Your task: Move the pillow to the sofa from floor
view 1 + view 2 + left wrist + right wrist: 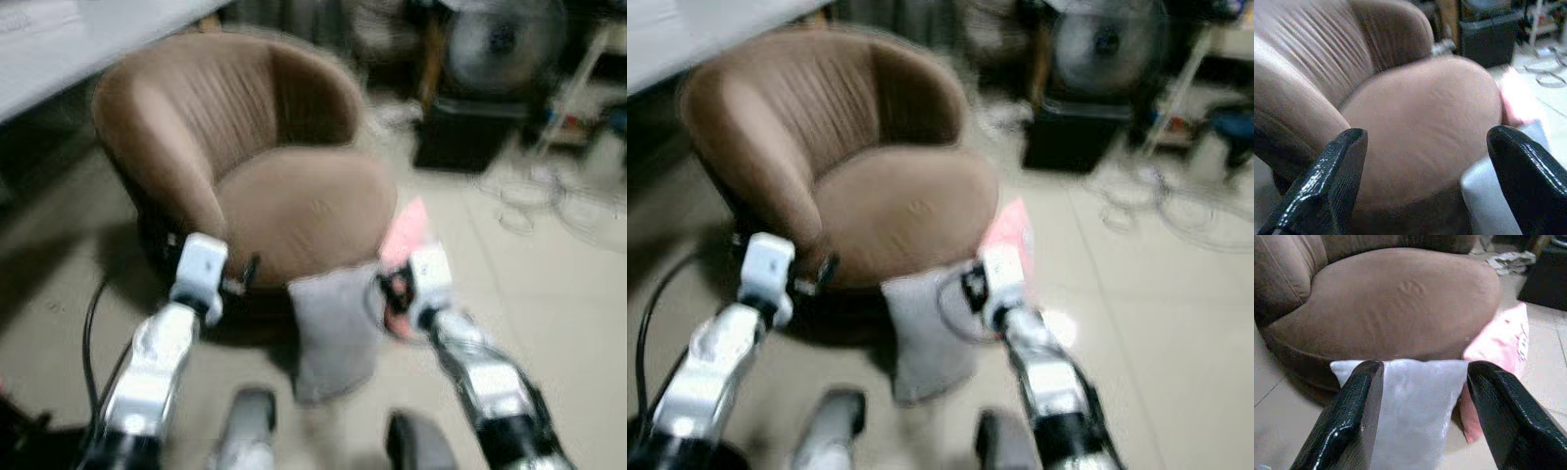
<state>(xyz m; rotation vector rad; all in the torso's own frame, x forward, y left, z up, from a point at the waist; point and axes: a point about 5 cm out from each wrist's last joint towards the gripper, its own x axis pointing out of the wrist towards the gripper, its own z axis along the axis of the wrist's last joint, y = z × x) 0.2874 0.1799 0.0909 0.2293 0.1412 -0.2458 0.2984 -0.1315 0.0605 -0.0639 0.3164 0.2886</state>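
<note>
A grey pillow (331, 333) stands upright in front of the brown round sofa chair (294, 206), its lower end on the floor. My right gripper (1422, 372) is open with nothing in it, just short of the grey pillow's (1415, 401) top edge. In the left eye view the right gripper (387, 294) is at the pillow's upper right corner. A pink pillow (407, 230) lies on the floor by the seat's right side, just behind. My left gripper (1425, 147) is open with nothing in it, pointing at the seat cushion (1425, 117) from the front left. The views are blurred.
A white table edge (59, 49) runs along the far left. Behind the chair stand a fan (500, 39) and a black box (460, 137). Loose cables (549, 196) lie on the tiled floor to the right. My left arm's own black cord (90, 313) curves at left.
</note>
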